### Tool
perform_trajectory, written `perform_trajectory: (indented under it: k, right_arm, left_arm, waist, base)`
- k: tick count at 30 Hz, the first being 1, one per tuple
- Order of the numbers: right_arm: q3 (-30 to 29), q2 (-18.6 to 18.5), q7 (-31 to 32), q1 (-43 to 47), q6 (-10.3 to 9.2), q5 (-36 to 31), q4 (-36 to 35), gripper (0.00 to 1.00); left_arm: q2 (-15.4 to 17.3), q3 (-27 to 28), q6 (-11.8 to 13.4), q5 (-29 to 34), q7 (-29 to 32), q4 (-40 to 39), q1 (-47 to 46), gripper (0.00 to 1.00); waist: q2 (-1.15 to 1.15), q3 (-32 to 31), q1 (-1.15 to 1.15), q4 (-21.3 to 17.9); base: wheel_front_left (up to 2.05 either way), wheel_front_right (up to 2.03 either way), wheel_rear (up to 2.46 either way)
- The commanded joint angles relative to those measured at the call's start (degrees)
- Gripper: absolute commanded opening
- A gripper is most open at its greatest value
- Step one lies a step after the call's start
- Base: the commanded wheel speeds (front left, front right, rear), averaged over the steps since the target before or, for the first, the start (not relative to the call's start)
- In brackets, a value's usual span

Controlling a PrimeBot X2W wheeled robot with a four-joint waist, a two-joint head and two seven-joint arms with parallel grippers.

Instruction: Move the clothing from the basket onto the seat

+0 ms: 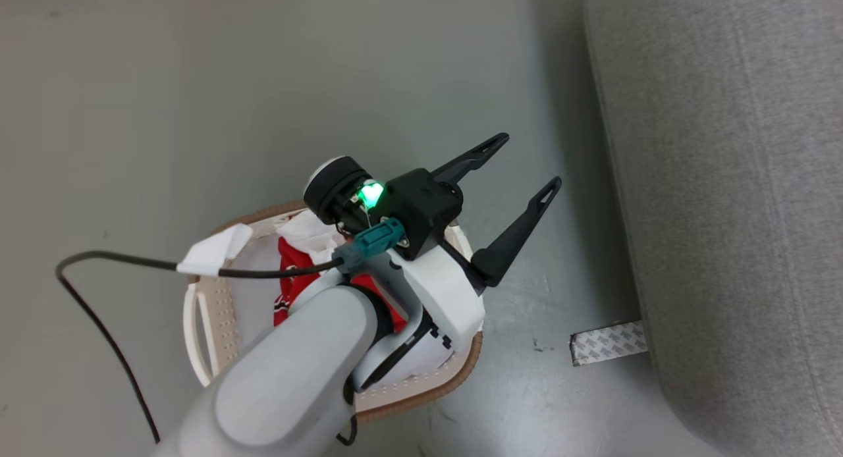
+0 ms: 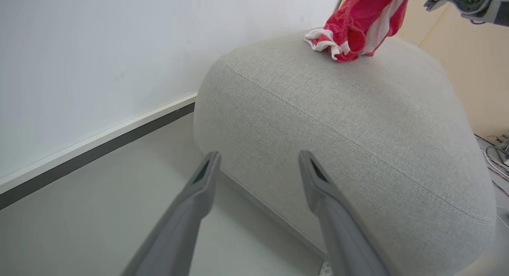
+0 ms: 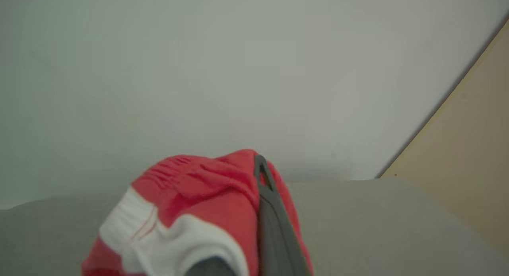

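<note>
The cream basket with a brown rim stands on the floor under my left forearm, and red and white clothing lies inside it. My left gripper hangs open and empty above the floor between the basket and the light-grey seat. My right gripper is shut on a red garment with a white band. The garment dangles with its lower end touching the seat's top. One of that gripper's fingers is hidden by the cloth.
A black cable with white tape runs from my left wrist through the air above the basket and the floor left of it. A patterned tape strip lies at the seat's base. A white wall with dark skirting and a beige panel stand behind the seat.
</note>
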Motion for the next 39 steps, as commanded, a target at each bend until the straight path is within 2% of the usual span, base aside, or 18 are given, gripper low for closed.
perform_trajectory:
  k: [1, 6, 7, 8, 9, 10, 15, 23, 28, 34, 39]
  right_arm:
    - [-0.5, 1.7, -0.6, 1.9, -0.14, -0.5, 2.5, 0.0]
    - [-2.2, 7.4, -1.7, 4.4, -0.14, -1.5, 10.2, 0.0]
    - [-2.2, 7.4, -1.7, 4.4, -0.14, -1.5, 10.2, 0.0]
    - [-2.3, 8.2, -2.0, 5.0, -0.14, -2.1, 11.2, 0.19]
    - [-2.4, 9.0, -2.1, 5.4, -0.14, -2.5, 12.2, 0.5]
    - [-2.6, 9.6, -2.1, 5.7, -0.14, -2.8, 13.1, 1.0]
    - [-2.0, 12.2, -2.5, 8.5, -0.14, -5.2, 13.6, 1.0]
    - [-6.9, 15.7, -2.6, 20.0, -0.14, -8.5, 1.5, 1.0]
    - [-8.3, 19.2, -2.6, 28.4, -0.14, -10.5, -7.0, 1.0]
    - [-7.7, 23.4, -2.6, 36.7, -0.14, -11.4, -16.4, 1.0]
    - [-5.1, 26.0, -2.6, 42.9, -0.14, -12.1, -21.4, 1.0]
  left_arm:
    - [0.1, 0.1, 0.4, 0.5, -0.5, 0.2, -0.2, 1.0]
    - [0.9, 0.5, 0.9, 0.2, -0.9, 1.0, 0.7, 1.0]
    - [0.9, 0.5, 0.9, 0.2, -0.9, 1.0, 0.7, 1.0]
    - [1.1, 0.7, 1.1, 0.0, -1.0, 1.1, 0.9, 1.0]
    - [1.2, 0.8, 1.2, -0.3, -1.1, 1.3, 1.1, 1.0]
    - [1.4, 1.1, 1.4, -0.5, -1.4, 1.4, 1.4, 1.0]
    - [2.2, 1.9, 2.0, -1.4, -2.1, 2.0, 2.6, 1.0]
    - [4.0, 4.3, 3.9, -3.8, -5.1, 3.5, 7.2, 1.0]
    - [5.2, 5.9, 5.1, -5.4, -7.6, 5.5, 11.7, 1.0]
    - [6.4, 8.0, 6.9, -7.4, -11.8, 8.0, 17.5, 1.0]
    - [6.0, 9.2, 7.9, -8.9, -15.4, 10.3, 22.1, 1.0]
  waist:
    - [0.0, 0.4, -0.01, 0.4]
    - [0.0, 0.1, -0.01, 0.1]
    - [0.0, 0.1, -0.01, 0.1]
    - [0.0, -0.2, -0.01, -0.1]
    - [0.0, -0.5, -0.01, -0.3]
    - [0.0, -0.8, -0.01, -0.4]
    - [0.0, -3.2, -0.01, -1.3]
    - [0.0, -10.1, -0.01, -1.9]
    - [0.0, -15.3, -0.01, -1.5]
    - [0.0, -21.1, -0.01, -0.7]
    - [0.0, -25.7, -0.01, 1.1]
  base:
    - [0.0, 0.0, 0.0]
    - [0.0, 0.0, 0.0]
    - [0.0, 0.0, 0.0]
    - [0.0, 0.0, 0.0]
    - [0.0, 0.0, 0.0]
    - [0.0, 0.0, 0.0]
    - [0.0, 0.0, 0.0]
    - [0.0, 0.0, 0.0]
    - [0.0, 0.0, 0.0]
    - [0.0, 0.0, 0.0]
    - [0.0, 0.0, 0.0]
